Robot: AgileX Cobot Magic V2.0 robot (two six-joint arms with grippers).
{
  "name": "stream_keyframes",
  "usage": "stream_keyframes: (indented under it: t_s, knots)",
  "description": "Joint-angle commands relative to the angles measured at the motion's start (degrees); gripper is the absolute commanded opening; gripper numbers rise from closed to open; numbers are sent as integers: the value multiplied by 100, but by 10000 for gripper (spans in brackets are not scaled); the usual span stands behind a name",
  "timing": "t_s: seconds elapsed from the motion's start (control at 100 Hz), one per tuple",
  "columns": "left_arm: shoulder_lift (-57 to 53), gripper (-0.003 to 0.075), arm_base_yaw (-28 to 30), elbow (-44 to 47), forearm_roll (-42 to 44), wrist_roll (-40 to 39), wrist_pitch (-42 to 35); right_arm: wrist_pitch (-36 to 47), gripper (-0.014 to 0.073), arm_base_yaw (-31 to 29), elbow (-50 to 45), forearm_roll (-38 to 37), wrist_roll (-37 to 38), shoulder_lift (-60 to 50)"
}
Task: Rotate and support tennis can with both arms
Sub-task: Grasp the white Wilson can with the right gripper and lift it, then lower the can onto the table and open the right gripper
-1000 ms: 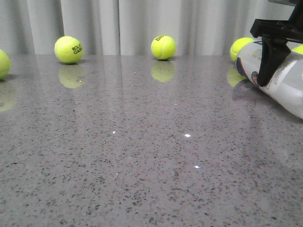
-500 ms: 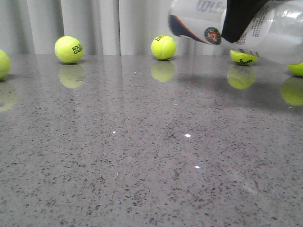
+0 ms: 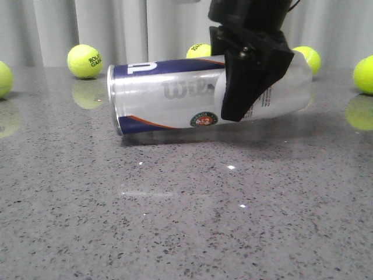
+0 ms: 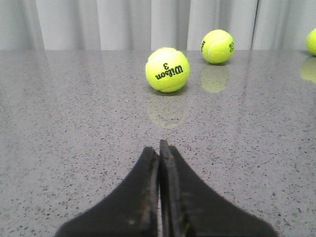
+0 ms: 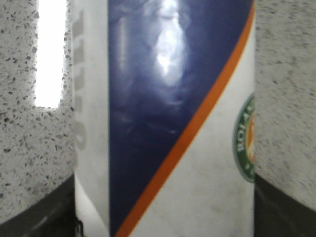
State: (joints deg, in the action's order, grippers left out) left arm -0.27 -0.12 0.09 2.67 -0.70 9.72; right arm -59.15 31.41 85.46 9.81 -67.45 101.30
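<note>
"Wilson 3" on a tennis ball (image 4: 167, 69) (nearest one, left wrist view).

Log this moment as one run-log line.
right gripper: shut on tennis can | can: horizontal, over table | left gripper: shut, empty, away from can

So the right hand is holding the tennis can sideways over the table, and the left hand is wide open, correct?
Not quite. The right hand does hold the tennis can sideways over the table, but the left hand is shut, its fingers pressed together with nothing between them, as the left wrist view shows.

Tennis can (image 3: 175, 96) lying sideways mid-table (image 3: 175, 221), tennis balls (image 3: 85, 60) behind it
</note>
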Motion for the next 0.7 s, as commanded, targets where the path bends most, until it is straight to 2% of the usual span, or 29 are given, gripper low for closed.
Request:
stream_keyframes:
  t_s: [0.0,0.08,0.15,0.34,0.42,0.69]
  knots:
    - [-199,-19,12,252,0,-63,-448,168,321,0,199,117,-132,-120]
    - [-199,-18,12,252,0,-63,-448,150,325,0,199,117,-132,-52]
    - [-199,-19,12,252,0,-63,-448,108,372,0,199,117,-132,-52]
    - [-199,-19,12,252,0,-63,-448,20,672,0,199,117,-132,-52]
    - [-199,-19,12,252,0,-63,-448,21,643,0,199,117,-132,-52]
    - [-199,-19,12,252,0,-63,-448,-9,643,0,199,112,-132,-190]
